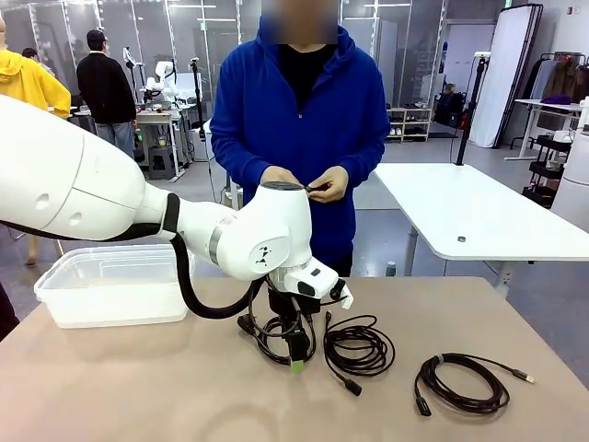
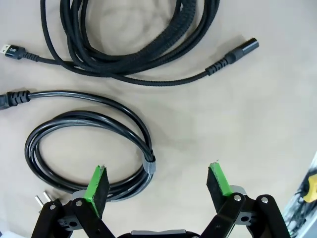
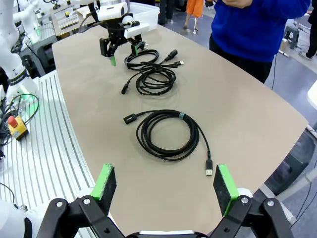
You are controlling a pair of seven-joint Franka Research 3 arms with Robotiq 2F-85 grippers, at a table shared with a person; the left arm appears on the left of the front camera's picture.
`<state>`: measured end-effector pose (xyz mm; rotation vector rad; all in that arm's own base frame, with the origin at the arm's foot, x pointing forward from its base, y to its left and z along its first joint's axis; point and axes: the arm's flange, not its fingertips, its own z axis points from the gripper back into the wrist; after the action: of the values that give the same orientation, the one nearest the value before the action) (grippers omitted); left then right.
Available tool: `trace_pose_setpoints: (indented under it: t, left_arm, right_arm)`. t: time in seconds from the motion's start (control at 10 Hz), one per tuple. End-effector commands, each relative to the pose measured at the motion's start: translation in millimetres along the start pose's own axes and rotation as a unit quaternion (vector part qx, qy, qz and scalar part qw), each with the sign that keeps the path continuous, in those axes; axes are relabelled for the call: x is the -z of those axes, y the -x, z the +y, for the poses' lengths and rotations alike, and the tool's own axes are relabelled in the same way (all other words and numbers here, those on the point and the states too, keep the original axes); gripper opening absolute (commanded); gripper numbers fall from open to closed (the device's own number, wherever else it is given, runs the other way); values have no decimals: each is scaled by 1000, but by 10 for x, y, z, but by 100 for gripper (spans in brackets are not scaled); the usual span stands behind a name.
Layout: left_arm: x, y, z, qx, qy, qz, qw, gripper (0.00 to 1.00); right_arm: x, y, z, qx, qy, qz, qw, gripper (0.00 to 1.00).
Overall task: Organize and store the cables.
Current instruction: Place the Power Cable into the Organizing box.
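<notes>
On the table, a clear plastic bin stands at 9 o'clock from the left gripper. The left arm's wrist housing carries a small dark emblem, too small to read.

The left gripper hangs low over the left coil with its jaws spread wide and nothing held. In the left wrist view, one green pad lies over the strands of the left coil, a smooth black cord bound by a grey band. Contact cannot be determined.

At 12 o'clock from it lies the braided middle coil. Its USB plug bears a pale mark, not legible.

In the front view, the middle coil lies at 3 o'clock from the left gripper. The silver-tipped right coil lies at 4 o'clock, well apart.

The right gripper is fully open and empty above the table edge, with the right coil at 12 o'clock.
</notes>
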<state>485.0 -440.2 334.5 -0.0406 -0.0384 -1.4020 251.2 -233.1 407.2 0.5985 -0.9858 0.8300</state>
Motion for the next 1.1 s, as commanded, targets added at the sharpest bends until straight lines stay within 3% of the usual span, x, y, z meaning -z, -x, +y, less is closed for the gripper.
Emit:
trace_pose_setpoints:
  t: [0.0, 0.4, 1.0]
  left_arm:
    - [36, -31, 36, 3, 12, 2, 1000, 100]
    - [75, -13, 48, 24, 10, -11, 1000, 100]
    - [159, -15, 71, 18, 5, 19, 1000, 100]
  right_arm:
    - [-8, -30, -7, 2, 2, -7, 1000, 100]
    - [-8, -30, -7, 2, 2, -7, 1000, 100]
    - [-8, -30, -7, 2, 2, -7, 1000, 100]
